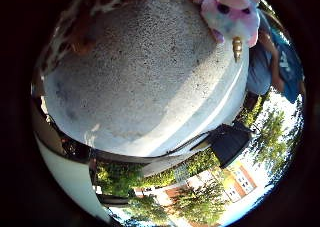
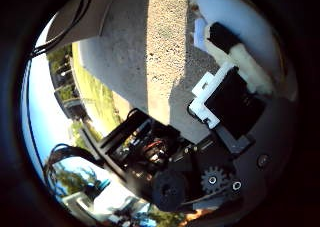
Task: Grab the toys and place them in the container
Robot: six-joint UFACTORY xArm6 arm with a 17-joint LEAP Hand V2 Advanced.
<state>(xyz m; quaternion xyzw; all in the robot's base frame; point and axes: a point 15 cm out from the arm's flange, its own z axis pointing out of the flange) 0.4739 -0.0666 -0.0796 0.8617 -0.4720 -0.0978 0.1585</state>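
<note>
My hand (image 2: 225, 102) – grip state can't tell – hovers over surface (image 1: 150, 77); unicorn toy (image 1: 231, 12) prob. soft, light – grasp body.

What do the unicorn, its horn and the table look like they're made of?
Unicorn: soft plush fabric, fuzzy pink and blue pile. Horn: shiny gold, probably metallic fabric, hard to be sure. Table: rough speckled grey surface, likely concrete or stone.
</note>
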